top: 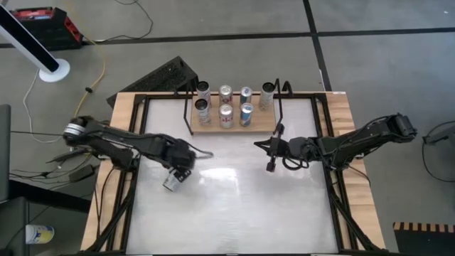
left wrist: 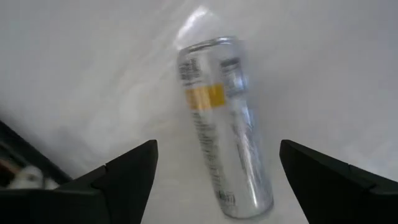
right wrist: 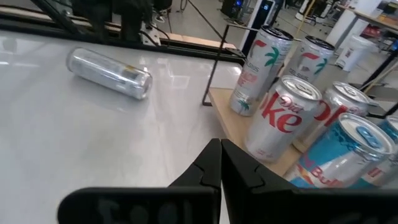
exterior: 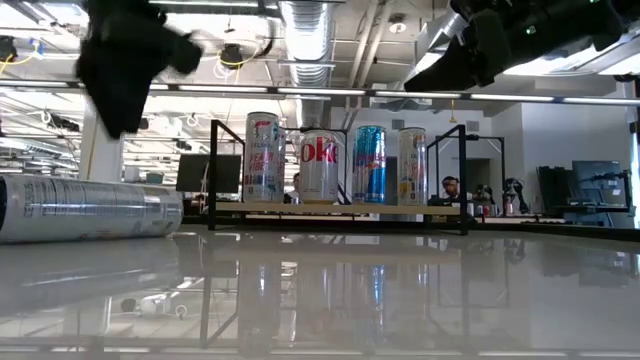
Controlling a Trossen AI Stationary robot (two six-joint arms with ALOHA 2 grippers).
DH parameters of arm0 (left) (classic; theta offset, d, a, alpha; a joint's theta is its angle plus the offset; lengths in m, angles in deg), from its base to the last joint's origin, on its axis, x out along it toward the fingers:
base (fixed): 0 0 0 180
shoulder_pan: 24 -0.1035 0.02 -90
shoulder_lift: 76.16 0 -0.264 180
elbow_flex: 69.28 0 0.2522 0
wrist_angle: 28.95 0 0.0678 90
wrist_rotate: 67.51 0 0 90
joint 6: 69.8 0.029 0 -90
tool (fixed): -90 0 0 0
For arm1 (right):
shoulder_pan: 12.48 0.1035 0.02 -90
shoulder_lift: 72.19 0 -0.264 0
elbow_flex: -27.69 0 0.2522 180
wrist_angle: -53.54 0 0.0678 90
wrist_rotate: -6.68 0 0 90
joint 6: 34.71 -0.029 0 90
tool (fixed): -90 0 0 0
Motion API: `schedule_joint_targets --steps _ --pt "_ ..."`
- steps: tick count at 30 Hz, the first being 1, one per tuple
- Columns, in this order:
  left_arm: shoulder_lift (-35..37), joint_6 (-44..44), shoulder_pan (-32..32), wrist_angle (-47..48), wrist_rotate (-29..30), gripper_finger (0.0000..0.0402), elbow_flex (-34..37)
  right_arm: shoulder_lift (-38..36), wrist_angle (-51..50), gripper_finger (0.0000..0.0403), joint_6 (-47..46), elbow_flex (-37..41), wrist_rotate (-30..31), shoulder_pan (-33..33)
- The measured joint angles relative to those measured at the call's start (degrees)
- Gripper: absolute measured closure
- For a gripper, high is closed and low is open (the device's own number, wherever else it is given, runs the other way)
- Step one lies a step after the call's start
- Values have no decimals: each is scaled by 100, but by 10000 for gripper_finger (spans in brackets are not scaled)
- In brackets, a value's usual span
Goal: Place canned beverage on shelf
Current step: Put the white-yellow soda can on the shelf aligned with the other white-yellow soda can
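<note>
Slim silver can (left wrist: 224,124) lies on its side on the white desk (top: 234,206), directly beneath the left claw (top: 178,176) and centred between that claw's two fingers (left wrist: 127,174), which stand spread wide on either side without touching it. Nothing is held.

Handling, judged: smooth bare aluminium, rigid if full but thin-walled and dentable under a hard squeeze; the round body will roll sideways if nudged off-centre. It looks sealed, so probably moderately heavy for its width. Best hold is across the mid-body near the yellow label band (left wrist: 205,96), fingers square to the long axis, so it does not pivot when lifted and can then be turned upright.

Shelf (top: 213,128), a light-wood board in a black wire frame, sits ahead of the left claw toward the far side of the desk, well apart from the can. It carries upright cans, a Diet Coke can (right wrist: 281,118) and a blue slim can (exterior: 368,165) among them. Free room looks tight; the wire frame and neighbouring cans are what could get knocked during placement.

Right claw (top: 271,165), fingers pressed together and empty, hangs just short of the shelf's right end, near the approach path.
</note>
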Motion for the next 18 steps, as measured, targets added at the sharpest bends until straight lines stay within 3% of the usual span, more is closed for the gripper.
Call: schedule_joint_targets --steps 5,10,14,18 --pt "937 -560 -194 -1388 -444 80 1665 0 170 376 -50 0 -110 0" --pt "1187 -806 -176 -2622 -653 80 2807 0 220 376 -28 0 -111 0" --pt "1069 -960 -172 -3378 -716 80 3349 0 220 376 -24 0 -111 0" --pt "806 -985 -129 -3367 -727 96 3389 0 188 376 -22 0 -112 0"
